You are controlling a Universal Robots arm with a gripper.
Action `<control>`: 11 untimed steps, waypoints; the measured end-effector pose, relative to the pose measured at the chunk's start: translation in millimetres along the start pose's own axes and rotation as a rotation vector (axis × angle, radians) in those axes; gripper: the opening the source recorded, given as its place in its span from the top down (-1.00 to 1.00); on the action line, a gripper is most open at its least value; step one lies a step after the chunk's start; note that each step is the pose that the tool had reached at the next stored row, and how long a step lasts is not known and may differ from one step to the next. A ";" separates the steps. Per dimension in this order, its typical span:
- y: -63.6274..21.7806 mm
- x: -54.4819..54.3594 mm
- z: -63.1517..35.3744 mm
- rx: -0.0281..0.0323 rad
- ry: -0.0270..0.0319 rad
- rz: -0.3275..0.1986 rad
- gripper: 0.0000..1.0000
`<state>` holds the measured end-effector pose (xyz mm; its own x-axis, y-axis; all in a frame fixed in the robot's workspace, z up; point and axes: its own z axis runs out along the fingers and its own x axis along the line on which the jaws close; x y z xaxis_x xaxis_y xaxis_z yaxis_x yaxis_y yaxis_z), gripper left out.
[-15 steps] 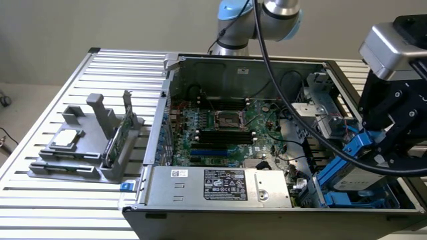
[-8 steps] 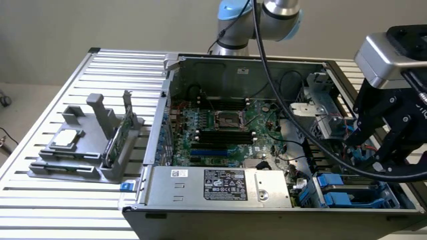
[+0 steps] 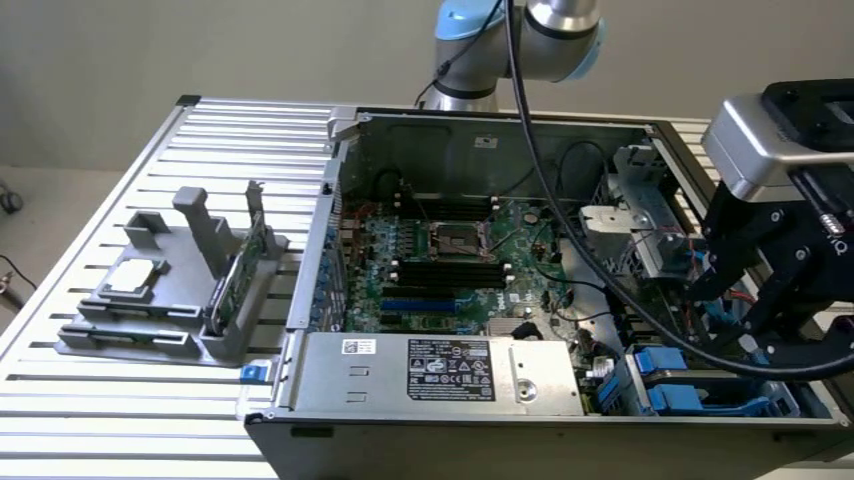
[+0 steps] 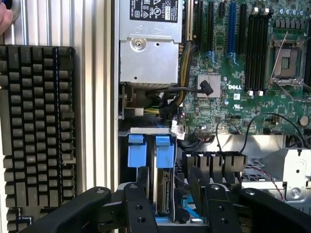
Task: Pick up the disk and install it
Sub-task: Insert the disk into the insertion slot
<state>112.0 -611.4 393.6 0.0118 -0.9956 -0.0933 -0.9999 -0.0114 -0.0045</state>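
Note:
The disk (image 4: 164, 187) stands on edge in the drive bay at the corner of the open computer case (image 3: 534, 118), and a blue rail (image 4: 165, 151) shows on its end. A second blue-railed unit (image 4: 135, 151) sits beside it. In the exterior view the bay's blue rails (image 3: 663, 385) lie at the case's near right corner. My gripper (image 4: 168, 194) hangs directly over the bay, open, with one black finger (image 4: 142, 182) on each side of the disk's edge. Whether the fingers touch the disk I cannot tell. In the exterior view the gripper (image 3: 734, 345) reaches down into the case's right side.
The motherboard (image 3: 454, 260) and the grey power supply (image 3: 434, 372) occupy the case. Cables (image 4: 187, 94) run close to the bay. A grey fixture (image 3: 174, 300) with a small silver chip and a green card stands on the slatted table at the exterior view's left. A black keyboard (image 4: 36, 131) lies outside the case.

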 end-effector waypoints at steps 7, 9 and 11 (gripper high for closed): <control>-9.4 0.2 1.5 0.0000 -0.0003 0.000 0.06; -9.4 0.3 1.5 0.0000 -0.0004 0.000 0.06; -9.4 0.2 1.5 0.0000 -0.0004 0.000 0.06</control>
<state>121.4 -611.4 392.1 0.0118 -0.9955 -0.0937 -0.9999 -0.0114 -0.0045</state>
